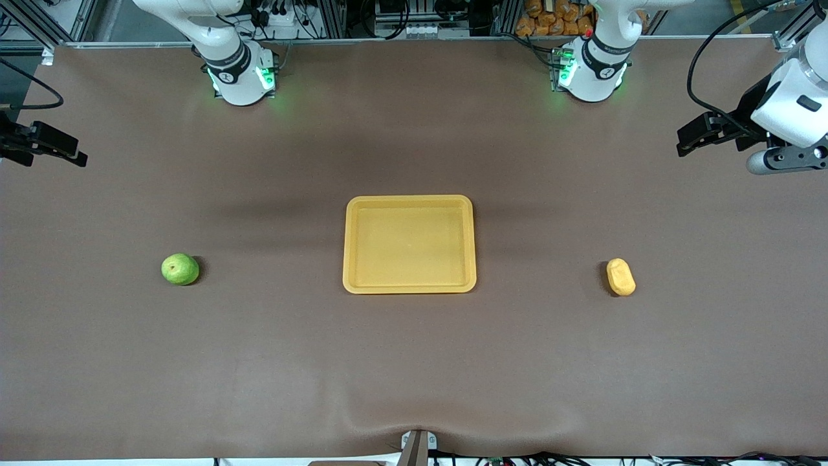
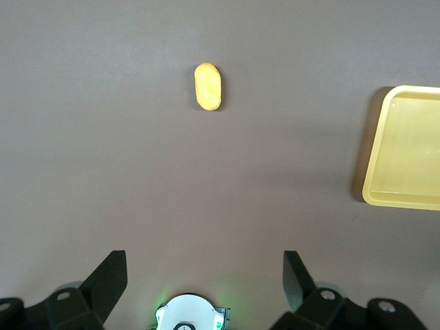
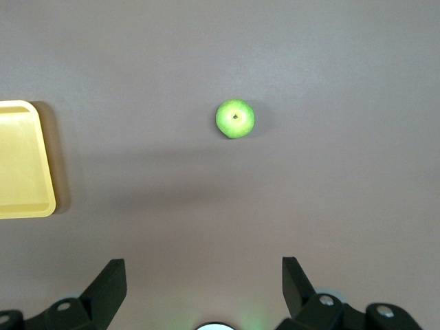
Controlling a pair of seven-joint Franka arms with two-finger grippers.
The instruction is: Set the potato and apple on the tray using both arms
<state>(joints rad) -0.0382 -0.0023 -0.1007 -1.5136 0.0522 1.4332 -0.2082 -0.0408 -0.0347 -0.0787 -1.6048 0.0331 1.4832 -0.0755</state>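
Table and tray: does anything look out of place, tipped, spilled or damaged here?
Nothing stands out. The tray lies flat and square at mid-table, holding nothing. The apple and the potato rest whole on the table. The left gripper and the right gripper are open above the table.

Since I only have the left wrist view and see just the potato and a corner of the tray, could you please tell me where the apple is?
Observer: The apple lies on the table toward the right arm's end, beside the tray, apart from it.
Operator: Thank you. Is the right gripper holding anything?
Observer: No, the right gripper is open and empty, up over the table with the apple in its view.
Operator: And is the tray empty?
Observer: Yes, the potato lies on the table toward the left arm's end.
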